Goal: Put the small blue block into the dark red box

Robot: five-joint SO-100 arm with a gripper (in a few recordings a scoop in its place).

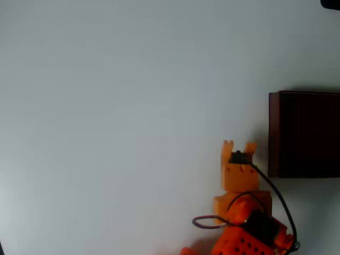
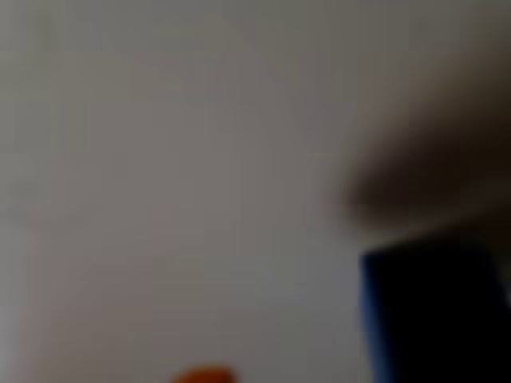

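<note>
The orange gripper (image 1: 238, 145) hangs over the white table, just left of the dark red box (image 1: 304, 134) at the right edge of the overhead view. Its two tips stand apart there, with a black part and its cable visible between them. In the blurred wrist view a dark blue shape, probably the small blue block (image 2: 431, 315), sits very close at the lower right. A brownish blur, possibly the box (image 2: 423, 175), lies above it. An orange finger edge (image 2: 204, 375) peeks in at the bottom. Whether the fingers hold the block is unclear.
The orange arm (image 1: 241, 228) with its black cable occupies the bottom right of the overhead view. White table (image 1: 117, 117) stretches open to the left and top. A dark object (image 1: 332, 3) touches the top right corner.
</note>
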